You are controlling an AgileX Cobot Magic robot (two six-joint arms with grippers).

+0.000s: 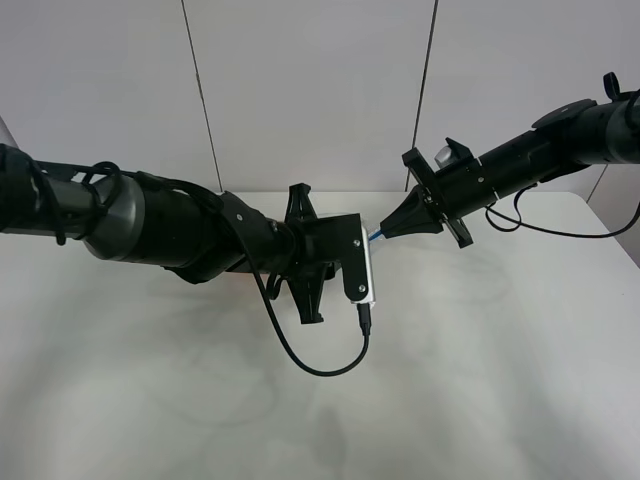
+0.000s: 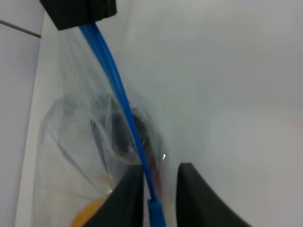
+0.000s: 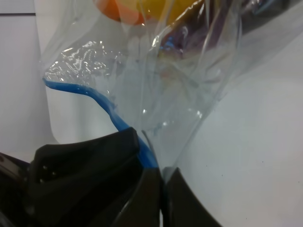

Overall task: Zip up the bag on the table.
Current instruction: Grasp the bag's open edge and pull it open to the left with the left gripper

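Plainly, we saw the bag (image 3: 161, 85) at the middle of the table (image 1: 480, 380), toward its far edge. In the high view it was almost wholly hidden beneath the left arm (image 1: 180, 235). Only a short piece of its blue zipper strip (image 1: 374, 237) showed there, between the two wrists. The bag did not lie flat; its zipper edge was lifted above the table.

The right gripper (image 3: 163, 172) had its jaws closed tight on one end of the blue zipper strip, at a corner of the bag, with no gap between the dark fingers (image 3: 142, 198). From that pinch the strip ran away in a curve along the crinkled clear plastic. Through the plastic we made out an orange item (image 3: 118, 9), a yellow item (image 3: 165, 7) beside it, and a dark purple item (image 3: 182, 40).

The left gripper (image 2: 162, 166) stood further along the same strip, its jaws set narrowly apart with the strip passing between them. One finger lay against or just beside the blue strip, while a pale gap showed between the strip and the other finger, so the jaws had not clamped it. In the left wrist view the strip ran straight from these fingers to the right gripper's black tip.
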